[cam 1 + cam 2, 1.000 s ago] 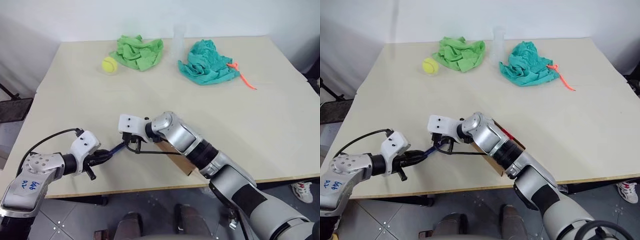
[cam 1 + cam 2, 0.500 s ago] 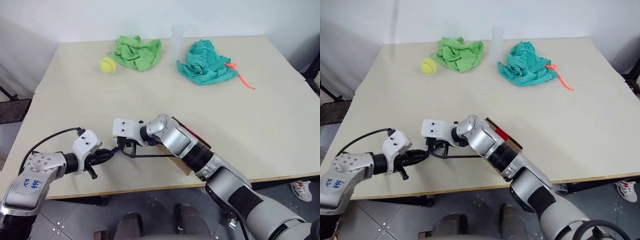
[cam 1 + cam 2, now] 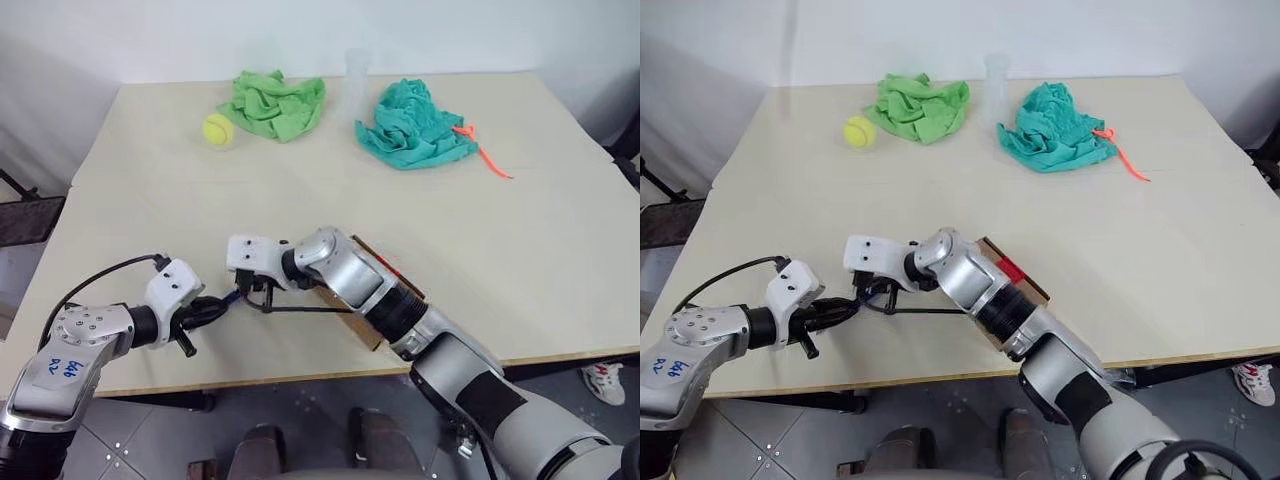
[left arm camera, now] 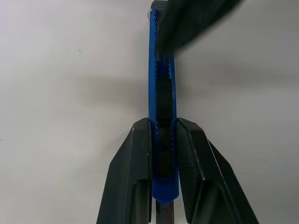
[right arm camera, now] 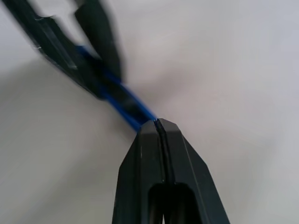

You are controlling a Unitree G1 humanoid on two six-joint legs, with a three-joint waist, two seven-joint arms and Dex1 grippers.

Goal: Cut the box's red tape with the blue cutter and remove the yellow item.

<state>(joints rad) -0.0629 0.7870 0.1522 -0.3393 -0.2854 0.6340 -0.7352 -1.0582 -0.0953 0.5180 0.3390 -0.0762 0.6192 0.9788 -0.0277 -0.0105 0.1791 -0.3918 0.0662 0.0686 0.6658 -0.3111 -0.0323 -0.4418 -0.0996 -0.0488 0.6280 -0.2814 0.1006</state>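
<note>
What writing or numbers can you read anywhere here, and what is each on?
Blue handwritten marks on a white sticker on the left arm: too small and tilted to read for sure.
No readable print on the box, the cutter, the ball or the cloths.

A pale beige table (image 3: 560, 250) stands against a plain white wall (image 3: 150, 40), lit evenly with soft shadows. Beneath its near edge lies a grey tiled floor (image 3: 300, 430), and a dark piece of furniture (image 3: 25, 215) stands off the table's left side.
</note>
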